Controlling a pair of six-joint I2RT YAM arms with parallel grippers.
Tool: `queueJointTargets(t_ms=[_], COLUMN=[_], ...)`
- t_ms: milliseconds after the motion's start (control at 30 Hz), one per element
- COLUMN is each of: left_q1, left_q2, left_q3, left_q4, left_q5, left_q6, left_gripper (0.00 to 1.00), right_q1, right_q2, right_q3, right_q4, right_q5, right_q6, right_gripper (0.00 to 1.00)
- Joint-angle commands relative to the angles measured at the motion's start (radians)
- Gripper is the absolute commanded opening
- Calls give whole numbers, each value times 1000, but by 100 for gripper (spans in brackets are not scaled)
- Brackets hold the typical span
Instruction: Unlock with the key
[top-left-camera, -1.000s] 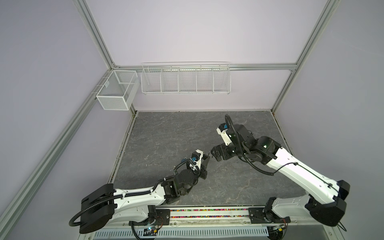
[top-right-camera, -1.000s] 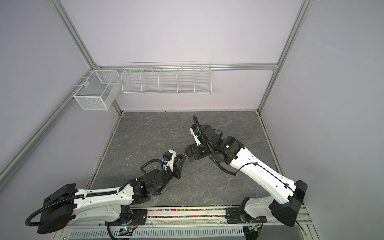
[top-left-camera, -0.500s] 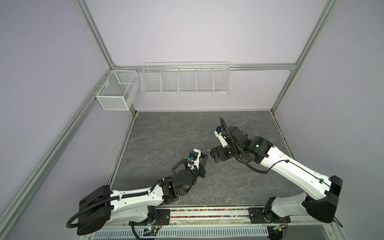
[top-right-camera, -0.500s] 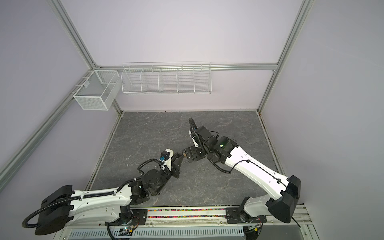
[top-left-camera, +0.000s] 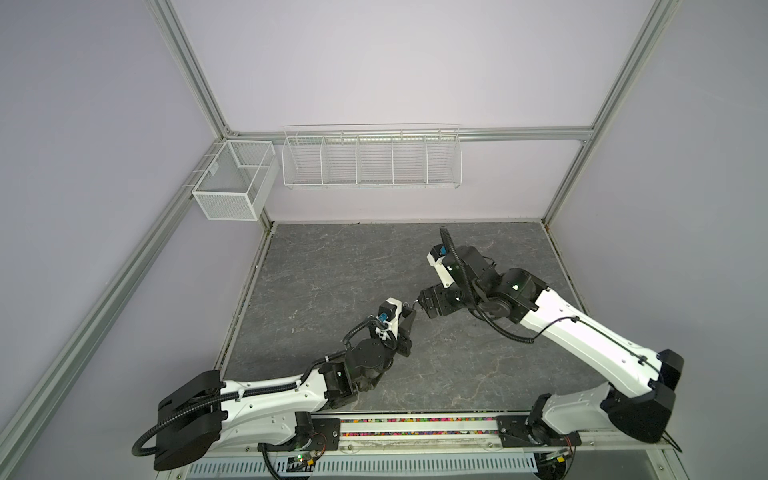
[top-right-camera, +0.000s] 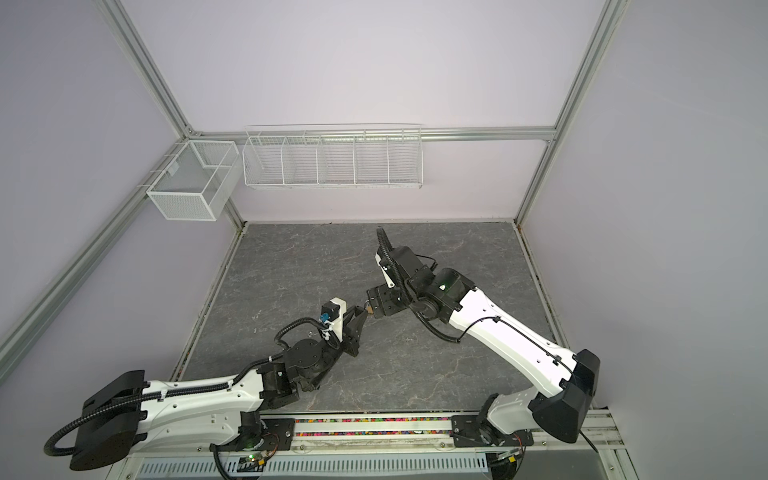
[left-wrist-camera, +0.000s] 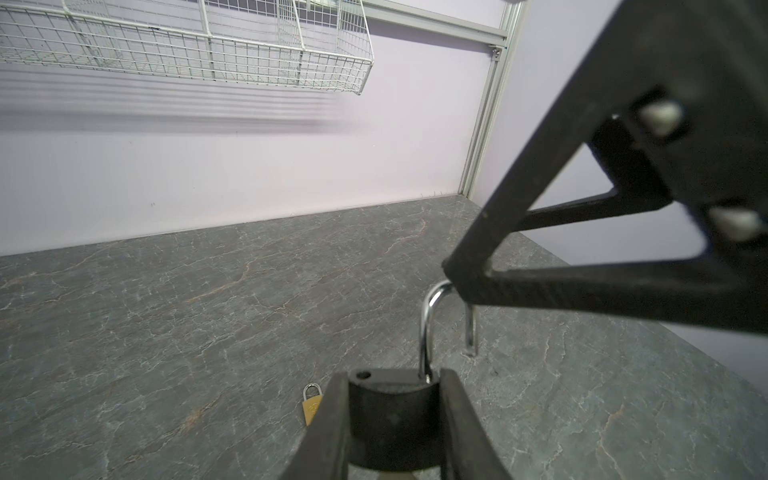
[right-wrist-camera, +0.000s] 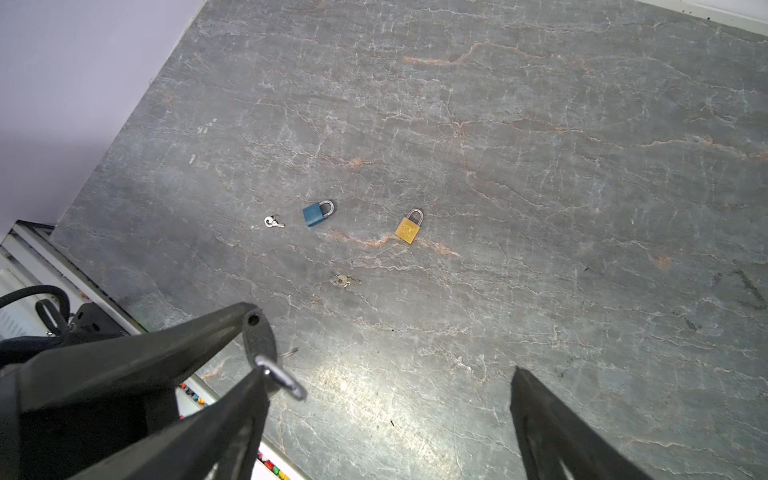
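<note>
Far from the walls (top-left-camera: 374, 83), left hand (left-wrist-camera: 392, 378) grips black padlock (left-wrist-camera: 390, 419); right hand (right-wrist-camera: 386, 372) gapes beside it.

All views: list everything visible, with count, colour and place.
black padlock: 1, black, silver shackle open, held off the table
blue padlock: 1, blue, on the table
gold padlock: 1, gold, on the table, apart from the blue padlock
keys: 2 small sets, silver, one beside the blue padlock, one apart
wire rack: 1, white, back wall
mesh basket: 1, white, left wall
table: 1, grey marbled
left gripper: black, shut on the black padlock
right gripper: black, open, one finger at the shackle
</note>
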Motion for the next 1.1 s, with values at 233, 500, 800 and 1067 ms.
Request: queueJointTargets(t_ms=[233, 500, 800, 1067], left_q1=[4, 4, 4, 4], left_q2=[-20, -9, -1, 2], left_q3=[16, 28, 36, 33], left_q4=[32, 38, 52, 60], left_q5=[15, 49, 43, 34], left_q6=[14, 41, 53, 51], left_gripper=[0, 0, 0, 0], right_q1=[-21, -38, -41, -48], right_q2=[-32, 81, 148, 116], right_q3=[46, 136, 194, 180], right_q4=[-9, -79, -178, -204], right_q5=[0, -58, -27, -8], right_q6=[-36, -68, -103, -103], right_gripper=[89, 88, 89, 89])
